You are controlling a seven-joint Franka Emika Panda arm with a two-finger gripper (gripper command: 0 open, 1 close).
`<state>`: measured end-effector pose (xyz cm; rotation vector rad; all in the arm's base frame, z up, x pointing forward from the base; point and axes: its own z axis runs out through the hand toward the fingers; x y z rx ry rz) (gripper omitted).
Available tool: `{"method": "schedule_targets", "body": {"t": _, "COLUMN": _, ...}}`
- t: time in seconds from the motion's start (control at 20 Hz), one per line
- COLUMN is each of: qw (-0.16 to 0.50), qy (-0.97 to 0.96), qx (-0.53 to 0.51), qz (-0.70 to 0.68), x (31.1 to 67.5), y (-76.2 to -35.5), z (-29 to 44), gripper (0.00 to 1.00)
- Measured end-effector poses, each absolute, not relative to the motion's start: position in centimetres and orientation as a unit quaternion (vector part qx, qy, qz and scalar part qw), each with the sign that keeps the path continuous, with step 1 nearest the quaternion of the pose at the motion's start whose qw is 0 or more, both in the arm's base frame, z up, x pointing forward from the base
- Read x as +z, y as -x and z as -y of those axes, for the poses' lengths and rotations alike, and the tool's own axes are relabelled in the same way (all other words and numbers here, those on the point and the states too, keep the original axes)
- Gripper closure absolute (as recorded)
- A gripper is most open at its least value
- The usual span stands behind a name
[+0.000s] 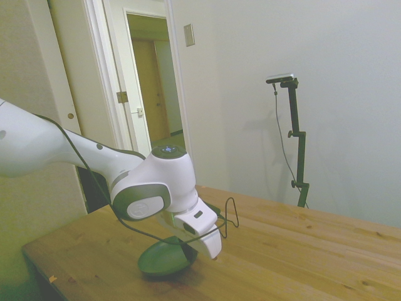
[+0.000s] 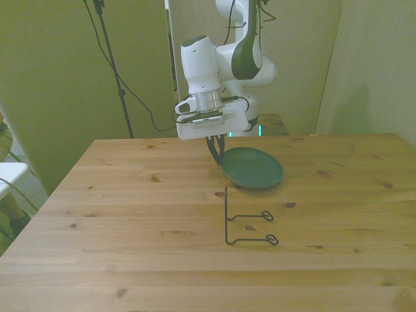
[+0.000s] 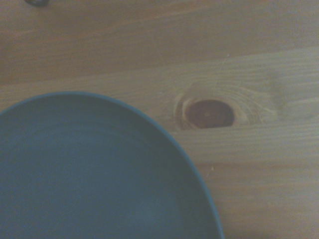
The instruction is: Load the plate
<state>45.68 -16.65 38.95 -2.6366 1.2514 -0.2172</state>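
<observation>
The dark green plate [image 2: 255, 168] hangs just above the wooden table [image 2: 130, 195], slightly tilted, with its shadow on the boards below. My gripper [image 2: 215, 149] is shut on the plate's rim at the edge toward the front view's left. From the side, the plate [image 1: 161, 258] shows under the white hand, which hides most of the fingers. The wrist view is filled by the plate's inside [image 3: 89, 174] and the table with a dark knot [image 3: 208, 113].
A small black wire stand [image 2: 245, 223] sits on the table just in front of the plate, also seen as the wire stand [image 1: 229, 213] beyond the hand in the side view. A black cable [image 1: 106, 216] loops off the arm.
</observation>
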Motion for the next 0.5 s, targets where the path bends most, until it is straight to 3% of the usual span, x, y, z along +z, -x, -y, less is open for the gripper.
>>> {"method": "schedule_targets", "body": {"t": 0.5, "qw": 0.095, "qy": 0.906, "qx": -0.112, "qz": -0.396, "x": 43.6, "y": -48.9, "z": 14.3, "gripper": 1.0}}
